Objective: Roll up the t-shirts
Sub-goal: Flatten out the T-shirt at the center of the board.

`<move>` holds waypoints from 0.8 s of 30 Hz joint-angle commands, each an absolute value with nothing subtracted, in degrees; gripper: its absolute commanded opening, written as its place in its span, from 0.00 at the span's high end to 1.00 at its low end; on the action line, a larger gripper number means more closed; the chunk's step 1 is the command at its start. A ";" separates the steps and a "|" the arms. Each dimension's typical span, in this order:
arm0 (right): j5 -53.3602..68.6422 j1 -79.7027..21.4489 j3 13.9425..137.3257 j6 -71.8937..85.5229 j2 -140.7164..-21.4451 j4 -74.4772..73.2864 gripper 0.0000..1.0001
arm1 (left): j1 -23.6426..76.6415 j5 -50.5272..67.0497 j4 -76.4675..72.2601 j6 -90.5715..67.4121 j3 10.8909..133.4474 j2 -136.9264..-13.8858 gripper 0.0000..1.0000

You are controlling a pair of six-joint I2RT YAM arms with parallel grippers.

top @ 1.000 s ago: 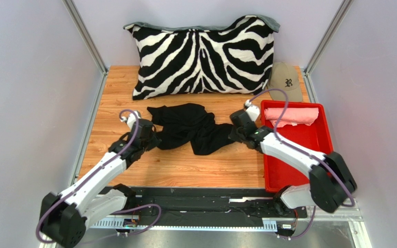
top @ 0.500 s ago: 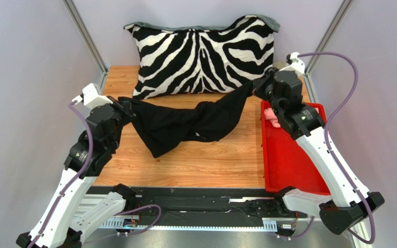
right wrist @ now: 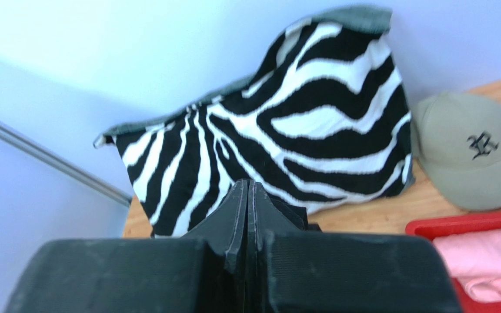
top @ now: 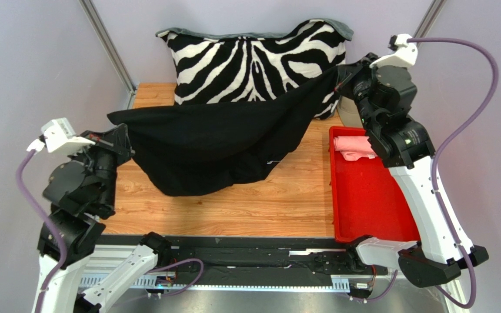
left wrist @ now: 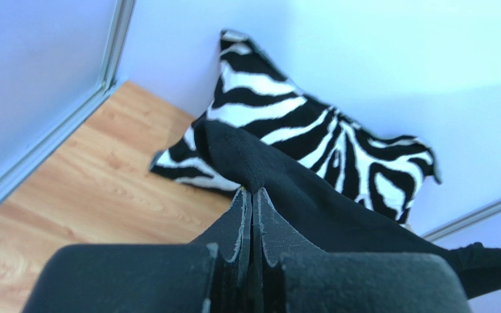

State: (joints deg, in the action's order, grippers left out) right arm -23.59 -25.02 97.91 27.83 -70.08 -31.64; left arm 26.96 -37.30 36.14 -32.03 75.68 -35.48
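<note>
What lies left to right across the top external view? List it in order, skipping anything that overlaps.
left pincer → black t-shirt → red tray

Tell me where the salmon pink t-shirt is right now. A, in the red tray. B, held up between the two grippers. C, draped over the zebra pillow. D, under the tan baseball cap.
A: the salmon pink t-shirt lies at the far end of the red tray, while the black t-shirt is the one stretched out in the air.
</note>
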 commanded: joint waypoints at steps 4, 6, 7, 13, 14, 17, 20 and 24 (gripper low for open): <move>-27.52 -21.46 105.98 22.94 -69.60 -25.49 1.00 | 26.81 -18.31 31.56 -22.25 82.70 -39.01 1.00; -25.67 -20.66 108.10 22.77 -70.22 -25.14 1.00 | 26.81 -13.55 31.90 -22.41 83.58 -40.51 1.00; -25.23 -20.65 108.11 22.24 -69.96 -24.01 1.00 | 26.89 -12.75 31.90 -22.41 84.11 -40.43 1.00; -23.47 -20.57 110.38 19.16 -67.24 -22.41 1.00 | 26.89 -21.35 31.55 -20.40 83.50 -35.35 1.00; -22.86 -20.65 111.00 18.73 -66.89 -22.67 1.00 | 26.89 -23.10 31.38 -20.13 83.41 -34.55 1.00; -20.05 -20.65 110.66 18.11 -63.99 -22.94 1.00 | 26.89 -24.96 30.59 -20.13 82.36 -31.47 1.00; -17.32 -20.65 110.13 17.58 -60.56 -24.08 1.00 | 26.81 -26.10 30.58 -20.04 81.91 -28.66 1.00; -15.21 -20.65 111.53 16.88 -57.13 -27.15 1.00 | 26.89 -27.51 31.64 -19.78 82.44 -25.41 1.00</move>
State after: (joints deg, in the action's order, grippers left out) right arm -18.17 -20.86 108.16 19.25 -60.82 -27.24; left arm 26.96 -24.36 33.15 -21.67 81.89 -27.11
